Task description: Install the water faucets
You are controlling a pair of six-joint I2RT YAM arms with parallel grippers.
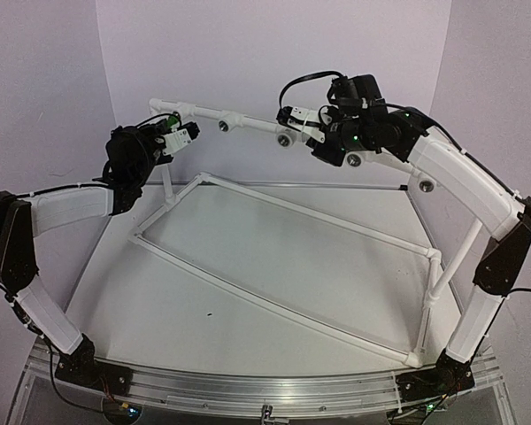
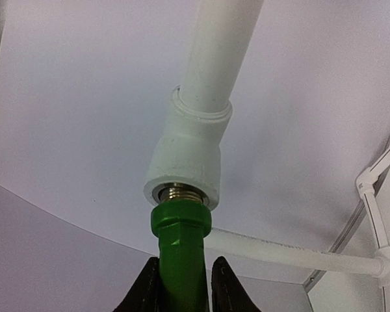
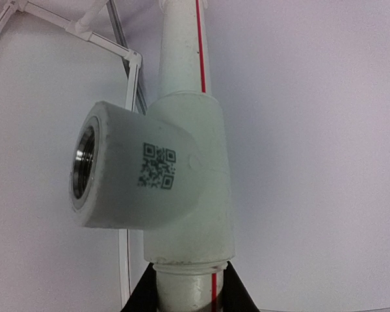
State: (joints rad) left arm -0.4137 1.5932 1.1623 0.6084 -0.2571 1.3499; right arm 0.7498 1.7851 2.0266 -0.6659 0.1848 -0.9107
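Left gripper [image 2: 182,296] was clamped narrow on a small bright-green plastic water faucet [image 2: 181,250] - black fingers [image 2: 143,294] pinched its body at 6 o'clock in the left wrist view. The water faucet stood upright, and its shiny silver threaded end [image 2: 177,192] sat in the mouth of a white plastic socket fitting [image 2: 185,153] at centre. A thin band of thread showed between the green hex collar and the fitting's rim. A white round plastic pipe [image 2: 218,52] ran off from the fitting to 12 o'clock. A plain white backdrop wall [image 2: 71,117] lay behind the joint at 9 and 3 o'clock.

Right gripper [image 3: 188,289] was closed on a red-striped white pipe [image 3: 182,39], just under a white plastic tee fitting with a printed QR code [image 3: 182,201]. Its side socket faced 9 o'clock, rim edge sharp against the wall, with a dark metal-lined bore [image 3: 84,162] showing.

Top view: left gripper sat at 10 o'clock and right gripper at 1 o'clock, well apart, with a second tee fitting [image 1: 223,125] between them. Below them, a white pipe frame [image 1: 319,213] stood on a flat white table [image 1: 248,257] - its base rails boxed in a wide patch of tabletop.
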